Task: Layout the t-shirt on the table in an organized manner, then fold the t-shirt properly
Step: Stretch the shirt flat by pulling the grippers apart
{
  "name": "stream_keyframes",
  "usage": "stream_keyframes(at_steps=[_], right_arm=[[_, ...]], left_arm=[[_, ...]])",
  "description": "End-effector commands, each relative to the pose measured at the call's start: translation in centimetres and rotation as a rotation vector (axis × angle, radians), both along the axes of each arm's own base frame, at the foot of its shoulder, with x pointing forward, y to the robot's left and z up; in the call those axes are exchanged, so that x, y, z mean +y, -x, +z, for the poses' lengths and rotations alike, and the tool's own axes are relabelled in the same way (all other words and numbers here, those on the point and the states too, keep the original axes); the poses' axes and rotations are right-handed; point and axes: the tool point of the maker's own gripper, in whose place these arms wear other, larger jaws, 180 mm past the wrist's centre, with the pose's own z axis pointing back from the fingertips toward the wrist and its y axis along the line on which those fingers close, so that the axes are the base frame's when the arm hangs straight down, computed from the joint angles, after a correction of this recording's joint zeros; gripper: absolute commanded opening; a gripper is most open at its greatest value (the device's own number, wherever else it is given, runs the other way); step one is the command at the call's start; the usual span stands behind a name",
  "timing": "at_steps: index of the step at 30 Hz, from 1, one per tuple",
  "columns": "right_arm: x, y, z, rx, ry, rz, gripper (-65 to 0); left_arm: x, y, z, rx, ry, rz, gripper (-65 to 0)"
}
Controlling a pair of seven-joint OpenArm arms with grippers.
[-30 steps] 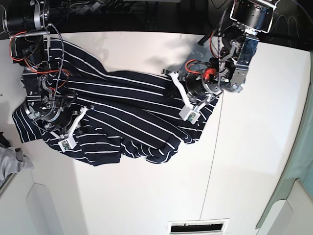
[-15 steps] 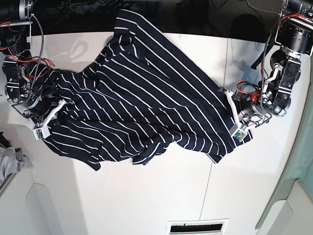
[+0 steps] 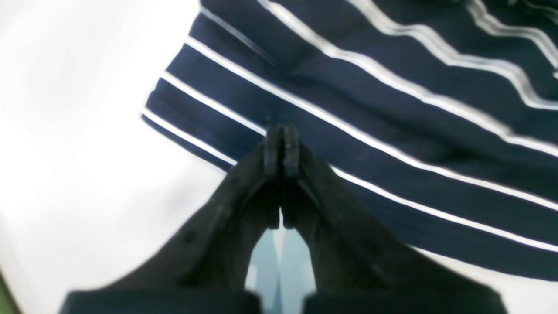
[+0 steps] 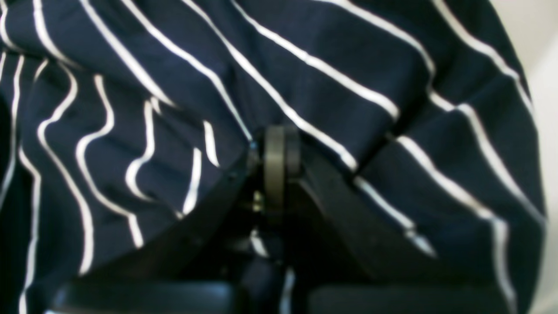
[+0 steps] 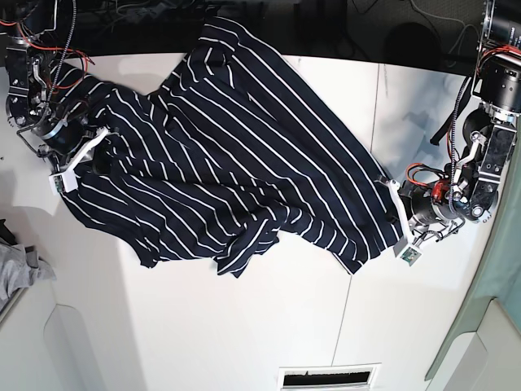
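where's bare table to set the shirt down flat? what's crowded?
Free: the table in front of the t-shirt, down to the slot in its near edge, and a strip between the seam and the left gripper. Crowded: the far half, where the shirt hangs stretched between both shut grippers, right gripper included. A grey cloth sits at the edge.

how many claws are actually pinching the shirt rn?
2. Left claw is clamped on the t-shirt at its edge on the base view's right; right claw is clamped in bunched fabric at the base view's left.
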Motion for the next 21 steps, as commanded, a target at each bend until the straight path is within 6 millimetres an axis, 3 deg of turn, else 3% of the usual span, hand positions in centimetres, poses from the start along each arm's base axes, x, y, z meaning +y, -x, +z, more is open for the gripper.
stream_keyframes(at_steps=[1, 5, 9, 12, 16, 21], right_arm=[[-1.0, -2.5, 3.1, -0.107, -0.024, -0.035, -65.0], [-0.5, -5.1, 6.7, -0.226, -0.115, -0.091, -65.0], [2.1, -7.6, 8.0, -0.27, -0.149, -0.061, -65.0], [3.5, -9.2, 7.1, -0.247, -0.139, -0.052, -65.0], [5.0, -10.7, 4.3, -0.163, -0.118, -0.025, -65.0], [3.6, -10.0, 1.3, -0.091, 0.001, 0.033, -65.0]], left_arm=[[-0.2, -0.8, 1.4, -0.026, 0.026, -0.017, -65.0], [-2.6, 1.2, 0.8, 0.032, 0.132, -0.116, -65.0], [-4.2, 2.7, -0.6, 0.057, 0.186, -0.115, -65.0], [-4.3, 2.6, -2.0, 0.024, 0.142, -0.027, -65.0], [-4.6, 2.9, -3.9, 0.033, 0.072, 0.023, -65.0], [-2.9, 5.6, -7.2, 0.171, 0.021, 0.056, -65.0]])
